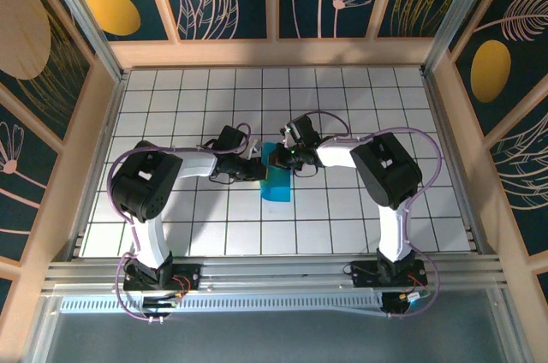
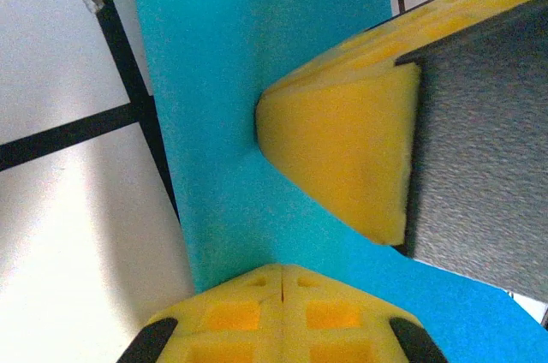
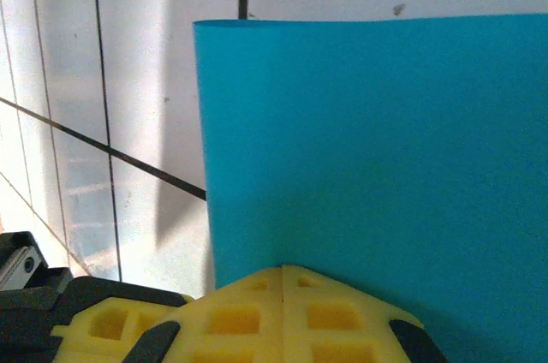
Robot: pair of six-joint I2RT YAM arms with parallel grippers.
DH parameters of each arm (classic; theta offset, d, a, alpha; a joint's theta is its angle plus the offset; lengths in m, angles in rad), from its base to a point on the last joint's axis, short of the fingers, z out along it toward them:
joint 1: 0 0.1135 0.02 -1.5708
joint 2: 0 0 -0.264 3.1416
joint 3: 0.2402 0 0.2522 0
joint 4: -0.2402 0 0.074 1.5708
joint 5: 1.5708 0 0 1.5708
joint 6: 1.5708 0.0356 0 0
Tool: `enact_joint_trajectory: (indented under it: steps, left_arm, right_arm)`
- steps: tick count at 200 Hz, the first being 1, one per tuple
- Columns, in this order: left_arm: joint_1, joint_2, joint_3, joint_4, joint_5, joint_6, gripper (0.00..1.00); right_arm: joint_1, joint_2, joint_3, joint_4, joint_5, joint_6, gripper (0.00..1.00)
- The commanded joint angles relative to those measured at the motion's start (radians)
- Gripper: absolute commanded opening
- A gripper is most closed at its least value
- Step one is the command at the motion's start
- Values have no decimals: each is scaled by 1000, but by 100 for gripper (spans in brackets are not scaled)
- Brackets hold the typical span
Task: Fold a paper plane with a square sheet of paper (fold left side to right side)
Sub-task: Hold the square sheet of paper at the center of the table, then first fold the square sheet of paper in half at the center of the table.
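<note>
The square sheet of paper [image 1: 276, 185] lies mid-table as a narrow bright cyan-blue strip about one tile wide. My left gripper [image 1: 257, 168] comes at it from the left and my right gripper [image 1: 287, 157] from the right; they meet over its far end. In the left wrist view my left gripper [image 2: 281, 272] is shut, its closed tip down on the paper [image 2: 231, 80], with the right gripper's yellow fingers [image 2: 342, 149] close ahead. In the right wrist view my right gripper [image 3: 283, 272] is shut too, the paper [image 3: 377, 149] pinched between its jaws.
White tiled tabletop [image 1: 171, 106] with dark grid lines, walled by wooden panels on the left, right and far sides. A metal rail [image 1: 274, 273] carrying both arm bases runs along the near edge. Bare tile [image 3: 145, 80] shows left of the paper's edge.
</note>
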Motion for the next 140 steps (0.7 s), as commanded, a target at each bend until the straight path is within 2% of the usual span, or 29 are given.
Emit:
enact_joint_trajectory:
  steps: [1,48,140]
  left_arm:
    - [-2,30,-30,-69,-69,15,0]
    - [-10,-20,-104,-74,-51,5,0]
    - [-65,-205,-308,-71,-25,-59,0]
  right_arm:
    - [6,31,9,-52,36,4,0]
    - [-13,39,-27,-97,78,6,0]
    - [-23,44,-41,-95,76,-9,0]
